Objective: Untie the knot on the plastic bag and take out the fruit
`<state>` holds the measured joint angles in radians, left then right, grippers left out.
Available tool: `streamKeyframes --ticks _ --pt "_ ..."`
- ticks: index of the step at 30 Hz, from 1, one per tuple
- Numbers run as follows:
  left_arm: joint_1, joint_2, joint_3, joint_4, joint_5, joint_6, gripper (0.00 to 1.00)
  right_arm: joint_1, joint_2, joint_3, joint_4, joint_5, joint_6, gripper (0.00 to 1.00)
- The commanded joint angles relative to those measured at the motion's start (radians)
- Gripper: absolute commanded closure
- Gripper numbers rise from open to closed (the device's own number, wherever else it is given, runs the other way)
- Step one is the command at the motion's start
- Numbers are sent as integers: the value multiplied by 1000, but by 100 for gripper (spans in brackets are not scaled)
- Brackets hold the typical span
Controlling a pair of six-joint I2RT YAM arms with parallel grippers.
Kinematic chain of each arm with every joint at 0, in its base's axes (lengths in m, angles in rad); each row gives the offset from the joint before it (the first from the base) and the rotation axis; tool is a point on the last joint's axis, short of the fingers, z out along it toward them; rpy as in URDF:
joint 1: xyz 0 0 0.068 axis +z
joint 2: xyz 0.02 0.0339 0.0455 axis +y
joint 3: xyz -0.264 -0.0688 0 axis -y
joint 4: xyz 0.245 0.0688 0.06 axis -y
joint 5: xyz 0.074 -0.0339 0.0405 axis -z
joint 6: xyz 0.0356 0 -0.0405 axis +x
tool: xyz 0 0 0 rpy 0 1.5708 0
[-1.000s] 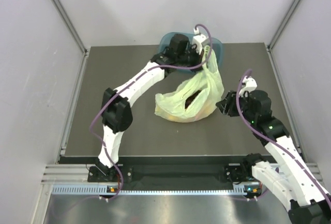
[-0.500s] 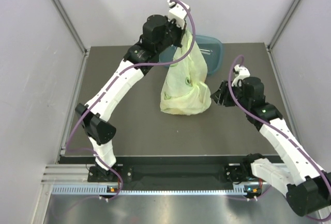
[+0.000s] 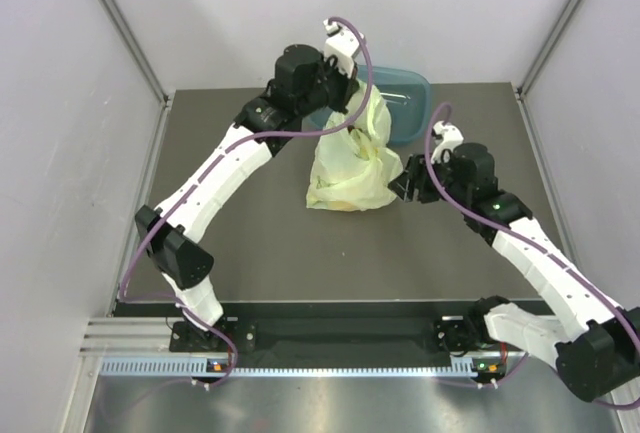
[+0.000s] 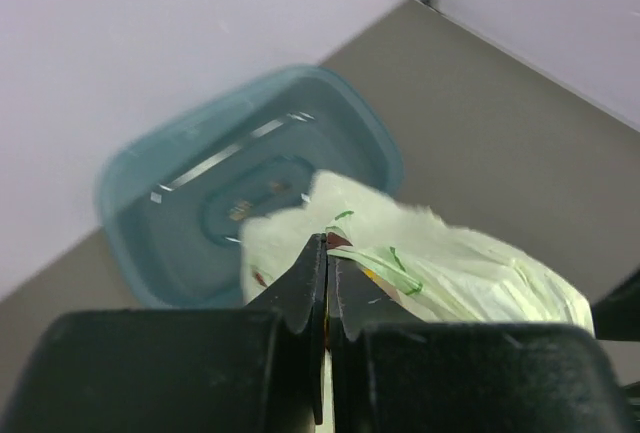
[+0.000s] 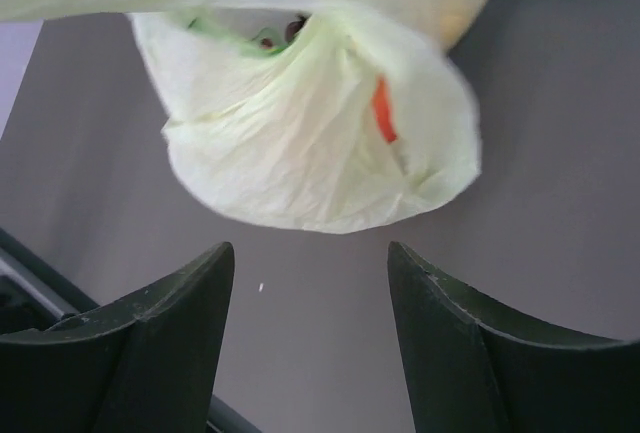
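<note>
The pale green plastic bag [image 3: 352, 165] hangs bunched from my left gripper [image 3: 352, 93], whose jaws are pressed shut on the bag's top edge [image 4: 345, 235]. The bag's lower end rests on the dark table. My right gripper [image 3: 408, 189] stands open just right of the bag's bottom, which bulges a little ahead of its fingertips [image 5: 312, 168]. Orange-red fruit [image 5: 383, 111] shows through the thin plastic, and a dark bit [image 5: 295, 25] peeks at a fold. The knot cannot be made out.
A teal plastic tub [image 3: 402, 101] sits at the back of the dark table [image 3: 250, 243], right behind the bag, and shows empty [image 4: 190, 208] in the left wrist view. Grey walls enclose the table on three sides.
My left arm lifted the bag up off the table and then lowered it a little, so the bag bunched. My right gripper moved left toward the bag and opened wider.
</note>
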<state>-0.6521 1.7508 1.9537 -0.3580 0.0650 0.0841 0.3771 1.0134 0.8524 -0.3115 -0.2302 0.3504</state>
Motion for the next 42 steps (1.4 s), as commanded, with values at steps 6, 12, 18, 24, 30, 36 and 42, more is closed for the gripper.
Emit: streamKeyframes --ticks 6,12,18,24,30,36,42 --pt "-49 -8 -134 99 187 -211 100 106 37 -19 130 118 67 35" --pt "-53 -4 -125 108 128 -257 85 123 76 14 88 501 82 28" --pt "-55 -71 -162 103 -66 -290 27 123 149 22 184 534 38 20" --pt "-84 -191 -266 103 -192 -323 11 114 249 -12 423 466 -11 15" --pt "-104 -323 -418 116 -286 -382 11 72 372 20 492 434 -8 76" --pt "-139 -335 -532 125 -312 -412 11 69 320 -59 575 270 -4 100" --pt "-188 -260 -547 160 -416 -392 10 63 188 -136 597 101 21 100"
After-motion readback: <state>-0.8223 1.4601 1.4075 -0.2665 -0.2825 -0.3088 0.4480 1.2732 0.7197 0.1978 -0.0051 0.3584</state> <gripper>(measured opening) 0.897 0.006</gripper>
